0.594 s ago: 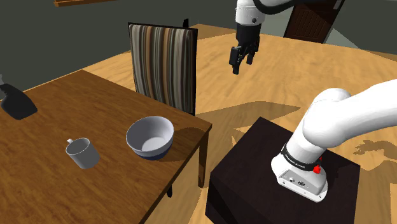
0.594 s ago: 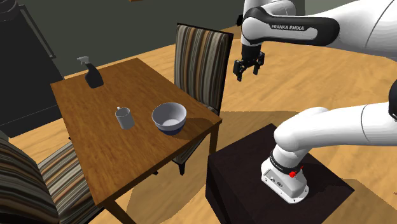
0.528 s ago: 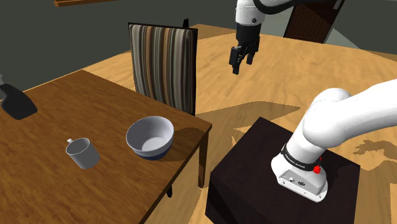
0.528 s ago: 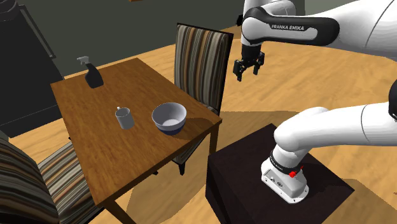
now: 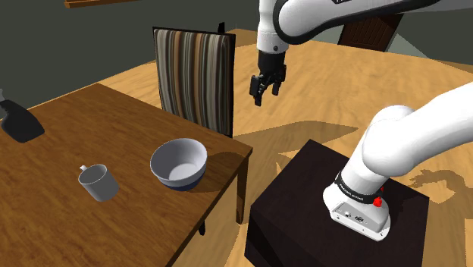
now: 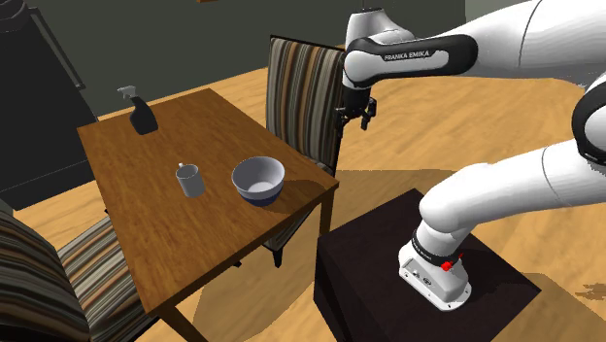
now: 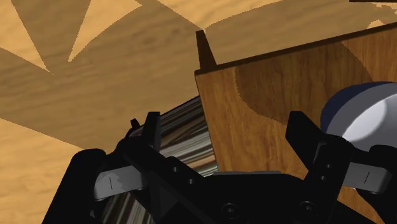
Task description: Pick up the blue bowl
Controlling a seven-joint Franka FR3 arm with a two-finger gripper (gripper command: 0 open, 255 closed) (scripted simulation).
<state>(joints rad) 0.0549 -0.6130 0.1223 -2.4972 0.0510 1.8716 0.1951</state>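
Note:
The bowl (image 5: 179, 163) is grey inside with a dark blue outside. It stands upright near the corner of the wooden table (image 5: 83, 133) closest to the stand, as the second exterior view also shows for the bowl (image 6: 258, 181) and table (image 6: 146, 165). My gripper (image 5: 263, 91) hangs open in the air beside the striped chair, well above and to the right of the bowl in the shoulder view. It holds nothing. In the wrist view the gripper (image 7: 228, 137) has its fingers wide apart, with the bowl (image 7: 366, 114) beyond one fingertip and the table corner (image 7: 267, 108) between them.
A grey mug (image 5: 97, 182) stands left of the bowl. A dark spray bottle (image 5: 19, 121) sits at the table's far end. A striped chair (image 5: 195, 80) is at the table's far side, close to the gripper (image 6: 353, 119). Another striped chair (image 6: 49, 282) stands at the second exterior view's lower left. The black stand (image 5: 303, 220) is right of the table.
The arm has swung so that the gripper moved left and slightly down in both exterior views, closer to the striped chair and the table. The bowl and mug have not moved.

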